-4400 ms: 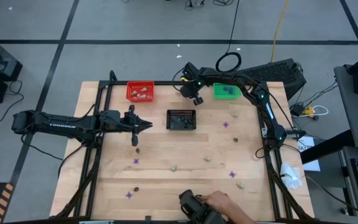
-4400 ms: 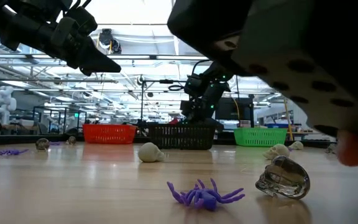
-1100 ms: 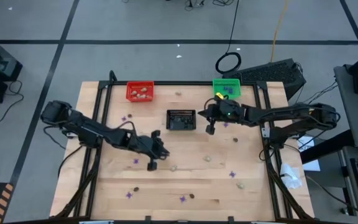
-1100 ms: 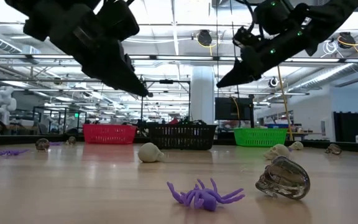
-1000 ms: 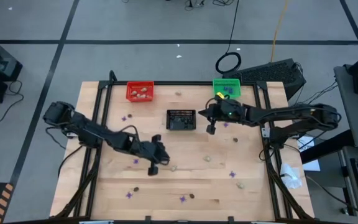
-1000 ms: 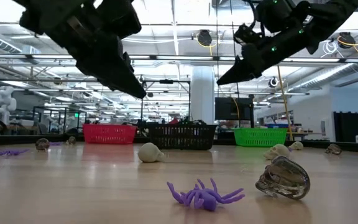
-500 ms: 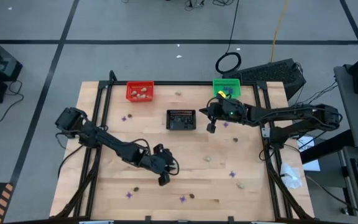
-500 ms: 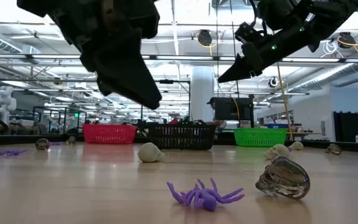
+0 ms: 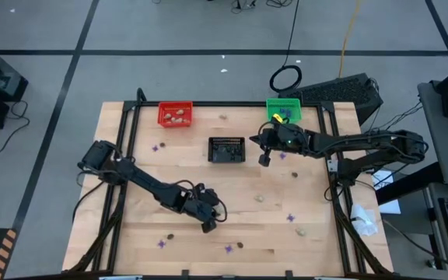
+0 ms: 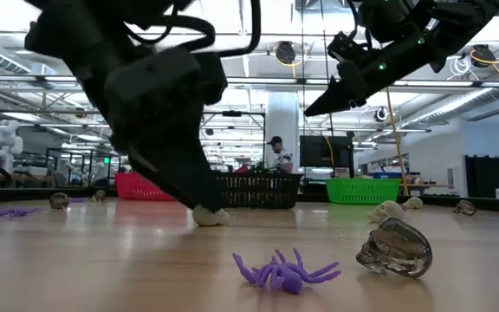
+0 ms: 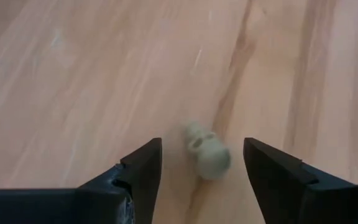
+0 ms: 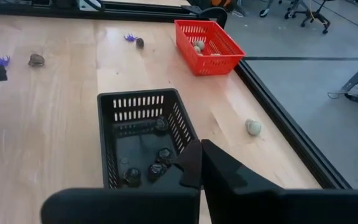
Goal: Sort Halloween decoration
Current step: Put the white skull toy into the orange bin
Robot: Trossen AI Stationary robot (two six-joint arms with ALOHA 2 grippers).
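My left gripper (image 11: 202, 163) is open and low over the table's near middle (image 9: 208, 224). A pale beige skull (image 11: 207, 149) lies on the wood between its two fingers, apart from both. In the low view this skull (image 10: 212, 215) shows just beyond the fingers. My right gripper (image 9: 264, 161) is shut with nothing in it and hangs above the table just right of the black basket (image 9: 226, 149). Purple spiders (image 10: 284, 271), beige skulls (image 9: 260, 197) and dark bits (image 9: 239, 245) lie scattered over the table.
A red basket (image 9: 175, 114) with beige skulls and a green basket (image 9: 283, 110) stand at the far edge. The black basket (image 12: 143, 140) holds dark pieces. A clear skull (image 10: 394, 247) lies near the low camera. A black frame runs around the table.
My left gripper has gone toward the table's near right and sunk close to the wood, rolling as it went, and its fingers have opened. It now stands around the beige skull. My right gripper has risen and moved across the table.
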